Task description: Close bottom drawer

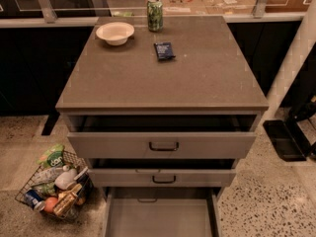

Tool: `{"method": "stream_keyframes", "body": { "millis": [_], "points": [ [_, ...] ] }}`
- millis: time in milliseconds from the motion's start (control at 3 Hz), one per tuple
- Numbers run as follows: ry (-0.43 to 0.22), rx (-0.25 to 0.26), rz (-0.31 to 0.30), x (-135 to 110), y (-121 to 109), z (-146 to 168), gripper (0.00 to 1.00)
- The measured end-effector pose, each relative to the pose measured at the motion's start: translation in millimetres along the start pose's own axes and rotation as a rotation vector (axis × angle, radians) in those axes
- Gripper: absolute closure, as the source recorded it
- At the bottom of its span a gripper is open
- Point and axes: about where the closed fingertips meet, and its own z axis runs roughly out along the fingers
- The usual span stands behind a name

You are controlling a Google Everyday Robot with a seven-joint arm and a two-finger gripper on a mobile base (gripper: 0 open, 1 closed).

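bottom drawer (160,217): open, pulled out below middle drawer (197,177) | hand: out of view, state cannot tell

Three drawers (163,144) (163,177) (160,216), one bowl (115,33), one can (155,14), one packet (164,51) and one basket (54,186) at a single cabinet (163,78); gripper out of sight.

I see the grey desk (163,83). A white bowl (114,32) sits near its back left corner. A green can (155,14) stands upright at the back edge. A small dark packet (164,51) lies flat just in front of the can. The gripper is out of my view.
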Motion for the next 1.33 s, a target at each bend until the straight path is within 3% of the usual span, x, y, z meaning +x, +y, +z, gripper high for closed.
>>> {"method": "stream_keyframes", "body": {
  "millis": [667,1333],
  "points": [
    [-0.017,0.006,-0.033,-5.8,26.7,19.4,1.00],
    [-0.086,-0.046,-0.120,-45.2,35.2,70.6,1.00]
  ]
}}
